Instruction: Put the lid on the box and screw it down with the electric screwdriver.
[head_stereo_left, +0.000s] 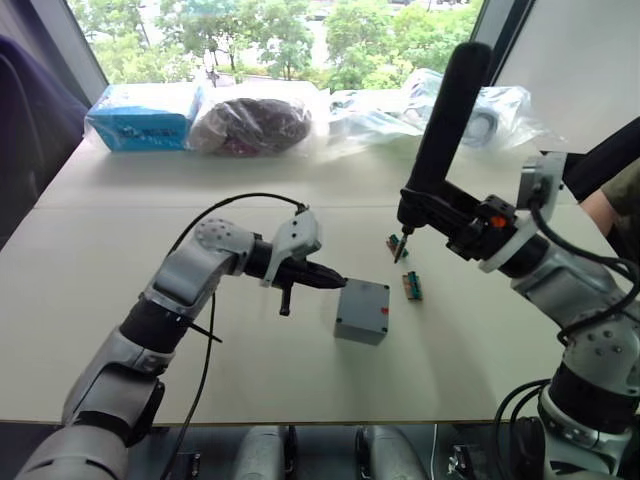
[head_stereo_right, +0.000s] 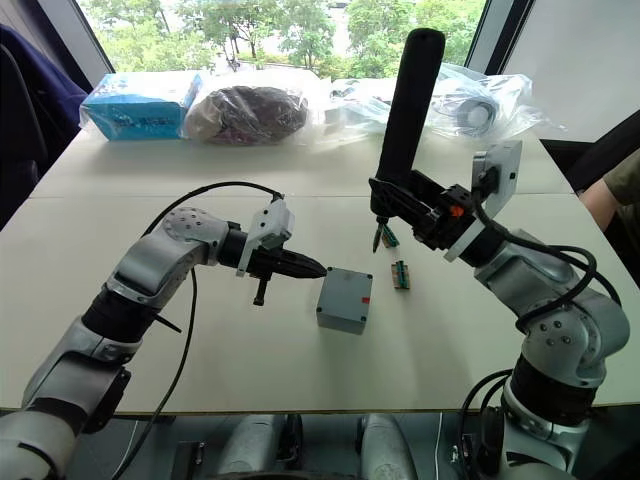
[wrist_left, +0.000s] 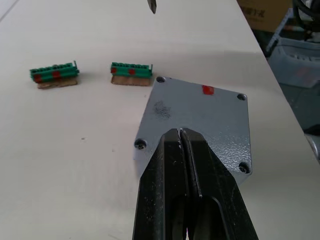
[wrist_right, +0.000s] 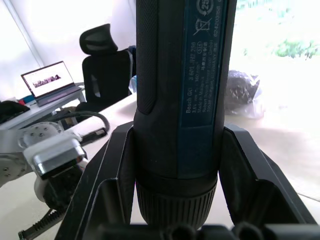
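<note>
Sitting near the middle of the desk (head_stereo_left: 120, 330), the box (head_stereo_left: 362, 312) has the lid (wrist_left: 197, 120) already on it, a red mark on the lid's top, screw holes at the corners; whether screws sit in them I cannot tell; two green terminal blocks (head_stereo_left: 411, 286) lie just beyond the box at about 1 o'clock, apart from it. The left tool (head_stereo_left: 335, 281) has its fingers pressed together, tips at the lid's far left corner at 11 o'clock of the box, holding nothing; the left arm reaches in from 8 o'clock, elbow raised, forearm nearly level. The right tool (wrist_right: 175, 150) is clamped on the screwdriver (head_stereo_left: 443, 125), held almost upright with its body leaning toward 1 o'clock, bit (head_stereo_left: 400, 248) pointing down above the desk beside the far block, well clear of the lid; the right arm comes in from 4 o'clock, wrist bent inward. At 12 o'clock lie a blue packet (head_stereo_left: 140, 115) and clear plastic bags (head_stereo_left: 255, 122).
</note>
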